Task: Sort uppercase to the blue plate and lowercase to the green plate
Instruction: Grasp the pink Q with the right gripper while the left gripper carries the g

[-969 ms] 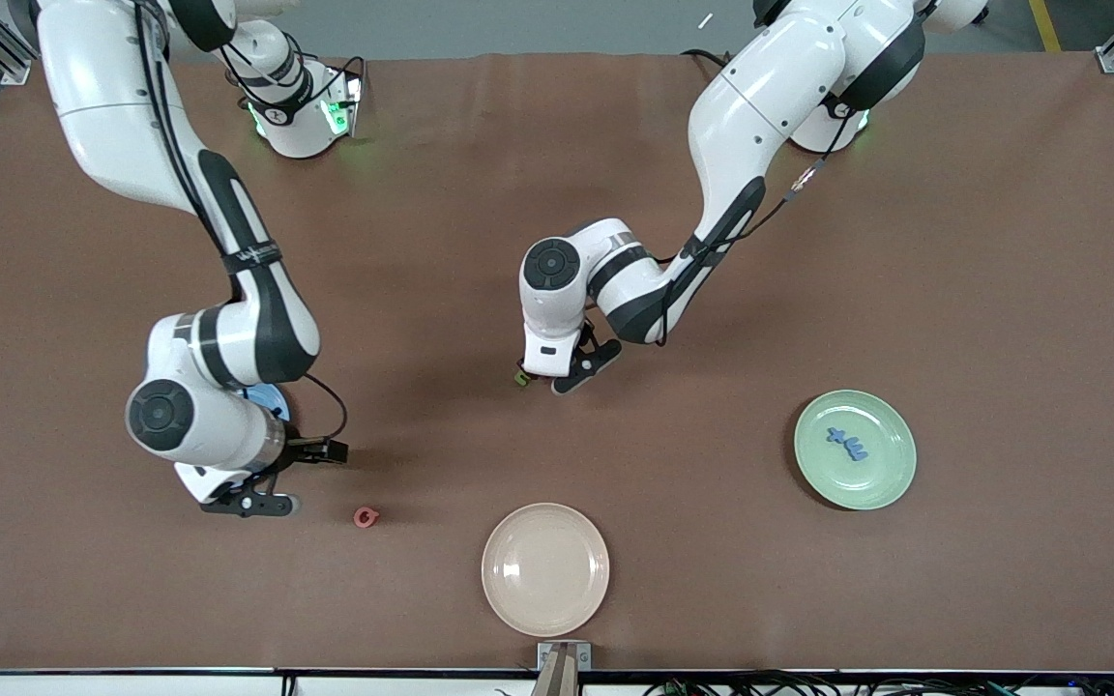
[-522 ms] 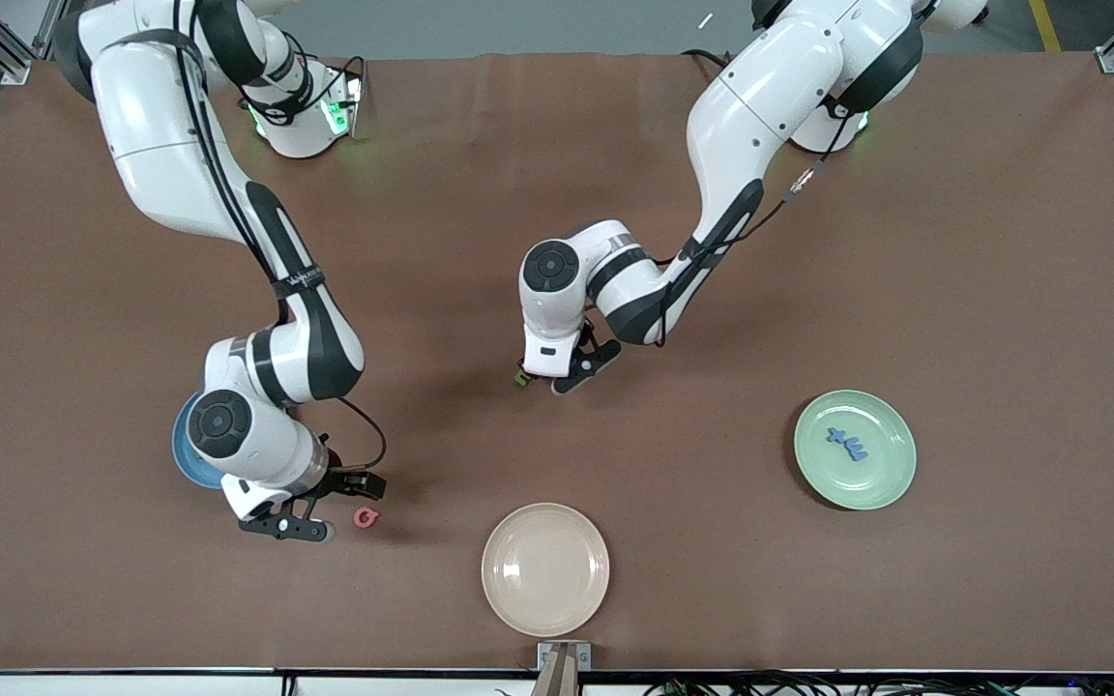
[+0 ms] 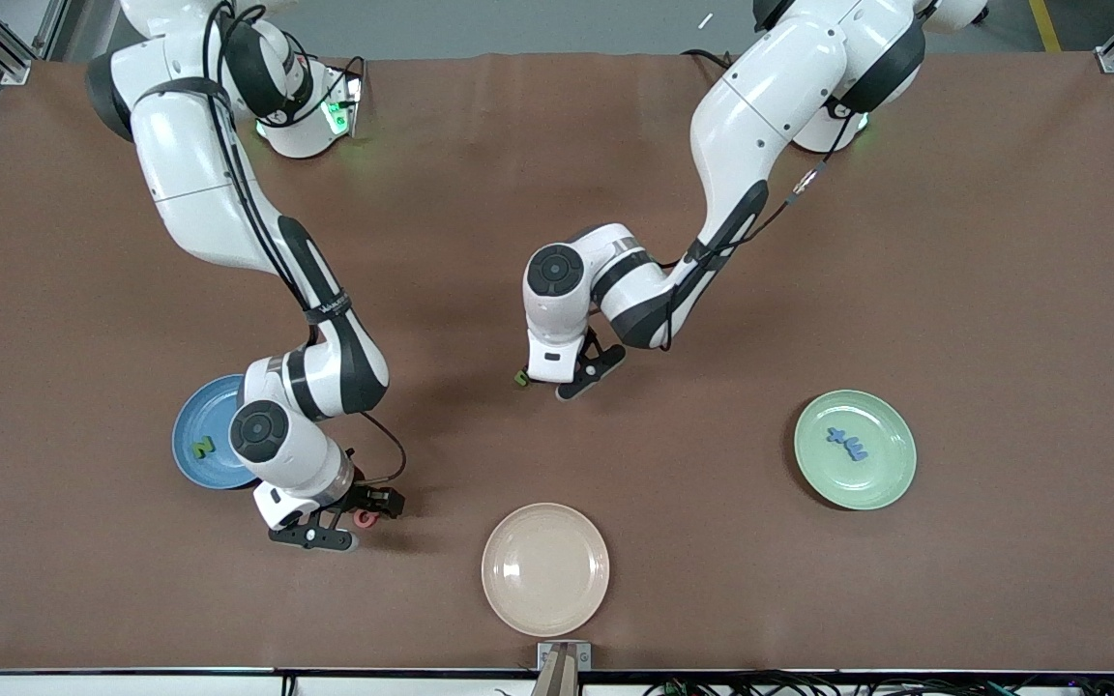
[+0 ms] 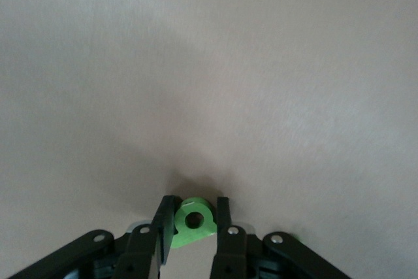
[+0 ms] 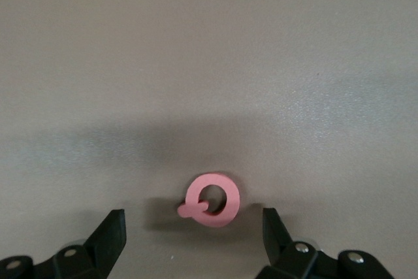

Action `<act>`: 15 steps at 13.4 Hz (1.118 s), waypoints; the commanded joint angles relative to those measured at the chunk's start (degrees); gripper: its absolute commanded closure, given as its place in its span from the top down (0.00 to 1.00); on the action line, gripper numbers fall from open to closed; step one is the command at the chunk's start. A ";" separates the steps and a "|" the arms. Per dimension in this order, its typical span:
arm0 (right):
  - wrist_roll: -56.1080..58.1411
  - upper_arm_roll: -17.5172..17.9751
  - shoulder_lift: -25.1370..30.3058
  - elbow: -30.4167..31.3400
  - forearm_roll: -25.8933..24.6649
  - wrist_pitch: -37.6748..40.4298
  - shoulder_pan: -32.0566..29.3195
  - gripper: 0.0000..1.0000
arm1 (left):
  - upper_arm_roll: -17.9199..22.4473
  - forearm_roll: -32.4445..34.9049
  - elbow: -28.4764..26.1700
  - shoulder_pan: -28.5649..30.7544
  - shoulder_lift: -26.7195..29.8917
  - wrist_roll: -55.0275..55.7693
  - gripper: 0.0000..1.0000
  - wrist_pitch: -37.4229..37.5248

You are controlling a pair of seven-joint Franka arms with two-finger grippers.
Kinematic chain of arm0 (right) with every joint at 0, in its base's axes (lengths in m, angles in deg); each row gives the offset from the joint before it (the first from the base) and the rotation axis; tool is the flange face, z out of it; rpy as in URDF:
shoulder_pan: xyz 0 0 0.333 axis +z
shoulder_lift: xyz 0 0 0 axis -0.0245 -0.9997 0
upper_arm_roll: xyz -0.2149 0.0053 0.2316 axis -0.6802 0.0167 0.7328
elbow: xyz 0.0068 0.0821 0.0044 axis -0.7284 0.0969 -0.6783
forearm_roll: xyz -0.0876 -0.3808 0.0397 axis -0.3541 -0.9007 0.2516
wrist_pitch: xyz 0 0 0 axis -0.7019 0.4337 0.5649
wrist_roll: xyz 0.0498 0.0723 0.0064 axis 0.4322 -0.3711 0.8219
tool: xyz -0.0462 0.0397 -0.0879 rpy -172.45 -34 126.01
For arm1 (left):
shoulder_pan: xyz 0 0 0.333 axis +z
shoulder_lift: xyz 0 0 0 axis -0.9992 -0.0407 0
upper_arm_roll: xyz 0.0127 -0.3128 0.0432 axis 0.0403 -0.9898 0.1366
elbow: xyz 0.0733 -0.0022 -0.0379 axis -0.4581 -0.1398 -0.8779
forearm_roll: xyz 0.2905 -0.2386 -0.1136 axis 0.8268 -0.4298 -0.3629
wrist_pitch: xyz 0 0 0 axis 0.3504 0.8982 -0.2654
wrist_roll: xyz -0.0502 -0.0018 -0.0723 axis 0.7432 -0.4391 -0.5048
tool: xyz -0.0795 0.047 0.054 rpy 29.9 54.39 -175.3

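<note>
Fingers of left gripper (image 4: 191, 233) pinching green b (image 4: 193, 221) (flat), right gripper (image 5: 193, 240) wide, straddling pink Q (image 5: 210, 200).

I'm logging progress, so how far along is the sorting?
Done: green Z on the blue plate; two blue letters on the green plate. In hand: the left gripper has shut on a green letter mid-table, and the right gripper straddles the pink letter, fingers apart. Both still need plating.
</note>
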 commanded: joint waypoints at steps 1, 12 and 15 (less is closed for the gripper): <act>2.06 -0.40 -0.95 -1.25 -0.47 -1.19 -0.12 0.82 | 1.67 1.39 -0.34 2.20 2.94 0.33 0.01 0.53; 4.97 -0.40 -1.48 -1.07 -1.35 -2.79 -0.38 0.23 | 1.24 2.88 -2.10 17.75 9.62 -19.86 0.00 13.10; 4.88 -0.40 0.27 -1.16 -0.57 -0.86 -1.61 0.08 | 1.15 2.79 -2.81 22.41 10.41 -27.95 0.00 13.10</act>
